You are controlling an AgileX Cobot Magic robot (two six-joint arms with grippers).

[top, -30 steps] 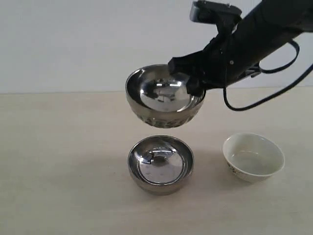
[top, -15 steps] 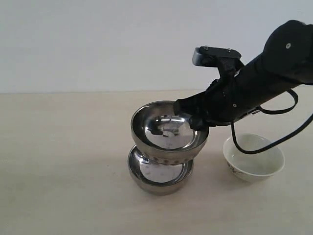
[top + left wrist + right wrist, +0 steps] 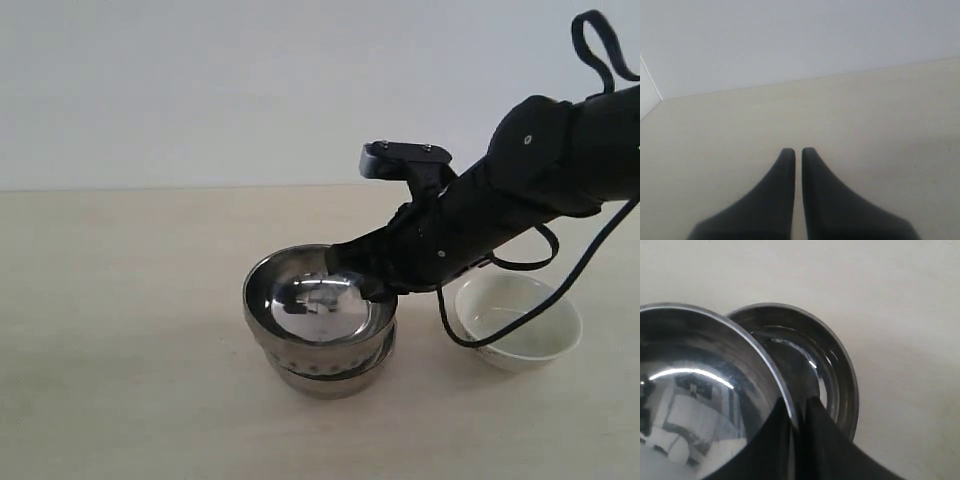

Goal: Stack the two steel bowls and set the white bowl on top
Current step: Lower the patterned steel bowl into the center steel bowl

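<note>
Entry: ribbed steel bowl [image 3: 300,300], rim pinched by right tool [image 3: 362,288], sat off-centre in smooth steel bowl [image 3: 345,385] on bench [image 3: 120,350]. Nearby, white bowl [image 3: 520,320], untouched. Left tool [image 3: 797,152] clenched, empty. Step: first stacking, likely nearly complete. Next: release, withdraw, fetch white bowl.

steel bowl [image 3: 310,300] lowered, onto second bowl [image 3: 335,388]

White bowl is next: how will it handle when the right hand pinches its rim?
The white bowl looks glazed and stiff, so it should not flex under a rim pinch but may slip. Its flaring sides over a narrower base suggest a sideways push could tip it. Being ceramic-looking, it might chip against the steel bowls.
</note>
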